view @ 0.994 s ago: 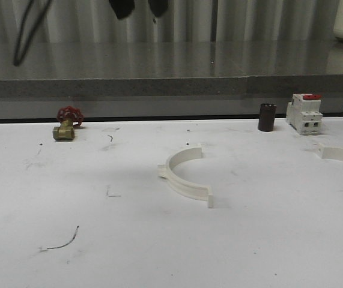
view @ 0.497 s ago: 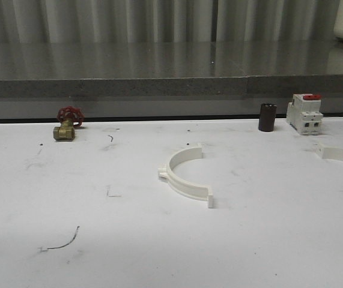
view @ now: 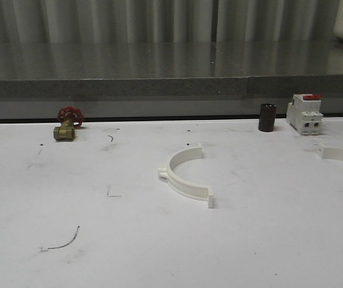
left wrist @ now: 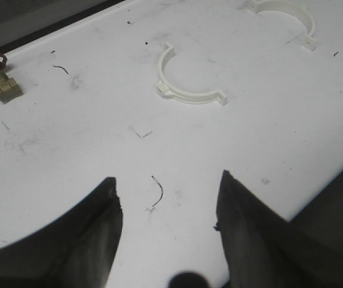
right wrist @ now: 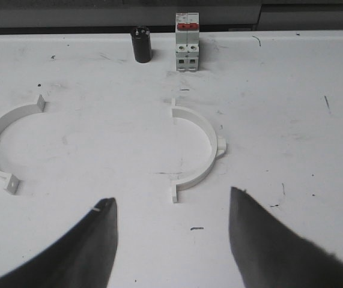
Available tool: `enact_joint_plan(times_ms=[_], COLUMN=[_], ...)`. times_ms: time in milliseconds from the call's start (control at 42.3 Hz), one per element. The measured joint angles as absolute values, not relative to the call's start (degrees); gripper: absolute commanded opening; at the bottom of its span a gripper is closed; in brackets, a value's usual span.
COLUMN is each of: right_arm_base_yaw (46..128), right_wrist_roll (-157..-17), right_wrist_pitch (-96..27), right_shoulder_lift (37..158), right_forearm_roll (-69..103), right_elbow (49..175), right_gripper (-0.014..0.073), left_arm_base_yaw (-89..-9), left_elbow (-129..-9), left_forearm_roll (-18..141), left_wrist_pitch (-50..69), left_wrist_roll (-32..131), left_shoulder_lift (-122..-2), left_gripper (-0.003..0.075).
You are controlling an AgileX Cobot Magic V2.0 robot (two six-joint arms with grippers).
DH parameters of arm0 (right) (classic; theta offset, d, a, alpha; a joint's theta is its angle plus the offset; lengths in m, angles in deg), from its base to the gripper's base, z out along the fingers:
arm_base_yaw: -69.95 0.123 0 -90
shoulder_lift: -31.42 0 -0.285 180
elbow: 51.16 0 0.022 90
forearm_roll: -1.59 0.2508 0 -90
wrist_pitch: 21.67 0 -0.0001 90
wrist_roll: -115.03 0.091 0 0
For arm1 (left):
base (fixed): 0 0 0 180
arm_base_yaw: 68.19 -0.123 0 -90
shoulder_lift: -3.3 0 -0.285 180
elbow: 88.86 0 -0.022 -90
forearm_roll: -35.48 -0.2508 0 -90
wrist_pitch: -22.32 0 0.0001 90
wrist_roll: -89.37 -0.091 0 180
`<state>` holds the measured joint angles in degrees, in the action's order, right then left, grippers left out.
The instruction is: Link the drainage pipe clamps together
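Two clamp halves [right wrist: 196,150] [right wrist: 9,141] lie apart on tabletop [view: 159,252]; look light, rigid, slick. I'd pinch mid-arc. Left claw [left wrist: 168,207], right claw [right wrist: 171,231] both released, empty.

One white half-ring clamp [view: 185,174] lies flat mid-table [view: 99,252], its open side facing right. A second clamp [view: 342,155] lies at the right edge, cut off. At the far edge stand a brass valve [view: 66,123], a dark cylinder [view: 267,117] and a red-topped breaker [view: 304,113].
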<state>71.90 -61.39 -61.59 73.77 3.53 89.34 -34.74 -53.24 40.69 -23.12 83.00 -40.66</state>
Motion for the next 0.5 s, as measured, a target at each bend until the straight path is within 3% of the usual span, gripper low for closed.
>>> enact_joint_plan(times_ms=[497], right_arm_base_yaw=[71.9], right_wrist_roll=[-61.4], right_wrist_pitch=[-61.6], right_shoulder_lift=[73.8], right_forearm_roll=[3.5], right_elbow=[89.3], right_gripper=[0.0444], left_arm_base_yaw=[-34.7], left_elbow=[-48.5], left_forearm_roll=[40.7], left_wrist_pitch=[-22.9], left_wrist_roll=[83.0], left_shoulder_lift=[-35.0], left_gripper=[0.0357])
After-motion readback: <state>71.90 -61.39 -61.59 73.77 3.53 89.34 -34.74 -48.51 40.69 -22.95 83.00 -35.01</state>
